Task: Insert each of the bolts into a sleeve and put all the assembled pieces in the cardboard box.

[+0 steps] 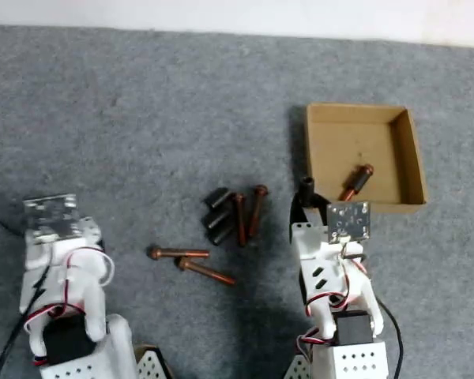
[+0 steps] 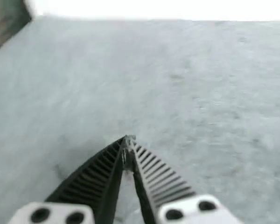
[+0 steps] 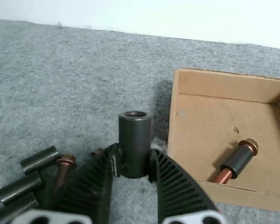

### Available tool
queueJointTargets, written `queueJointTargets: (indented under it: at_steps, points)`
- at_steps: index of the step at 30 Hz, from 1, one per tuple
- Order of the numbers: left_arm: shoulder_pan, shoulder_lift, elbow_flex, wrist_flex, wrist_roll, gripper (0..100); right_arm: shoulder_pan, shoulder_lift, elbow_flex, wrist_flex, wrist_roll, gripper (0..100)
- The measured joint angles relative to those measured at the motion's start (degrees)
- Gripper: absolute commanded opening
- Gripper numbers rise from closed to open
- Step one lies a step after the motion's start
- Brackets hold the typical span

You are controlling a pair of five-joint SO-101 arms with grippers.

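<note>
Two pincers are mine at this table of grey carpet [image 1: 142, 103]. Farthest left, my left pincer [image 2: 127, 142] is clenched on nothing, its toothed tips meeting over bare carpet. Next along, two bolts [image 1: 178, 253] lie loose near each other, one nearer my arms [image 1: 207, 272]. Right of them, three dark sleeves [image 1: 219, 217] lie bunched together, with two more bolts [image 1: 240, 219] lying alongside on their right. Further right, my right pincer [image 3: 133, 156] grasps a sleeve [image 3: 136, 135] standing upright, open end up, just beside the outer left wall of the cardboard box [image 1: 415, 158]. Inside the box, one assembled piece [image 1: 356, 182], a bolt seated in its sleeve, lies tilted near the front wall.
</note>
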Motion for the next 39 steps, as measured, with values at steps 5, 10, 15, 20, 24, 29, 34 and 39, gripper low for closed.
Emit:
queueJointTargets:
  at_steps: [5, 10, 15, 20, 24, 29, 34, 39]
  points:
    - [11.9, 0.2, -1.1, 4.5, -1.2, 1, 0.0, 0.0, 0.0, 0.2, 0.0, 0.5]
    - [13.9, 0.2, 4.0, 4.9, -4.5, 1, -0.5, 0.0, 0.0, 0.2, 0.0, 0.5]
    - [13.9, 0.4, 8.1, 6.0, -9.1, 1, -0.9, 0.0, 0.0, 0.2, 0.0, 0.5]
    - [13.8, 9.5, 4.9, 7.0, -10.5, 1, -1.5, 0.0, 0.0, 0.2, 0.0, 0.5]
    - [13.8, 24.9, -4.9, 7.0, -8.3, 1, -1.5, 0.0, 0.0, 0.2, 0.0, 0.5]
    - [13.8, 46.2, -15.5, 8.1, -5.3, 1, -1.5, 0.0, 0.0, 0.2, 0.0, 0.5]
    - [14.3, 59.9, -18.2, 9.8, -5.1, 1, -1.5, 0.0, 0.1, -2.5, 0.0, 0.5]
    - [14.3, 60.5, -18.5, 9.8, -5.2, 1, -1.5, 0.0, 0.1, -3.6, 0.0, 0.5]
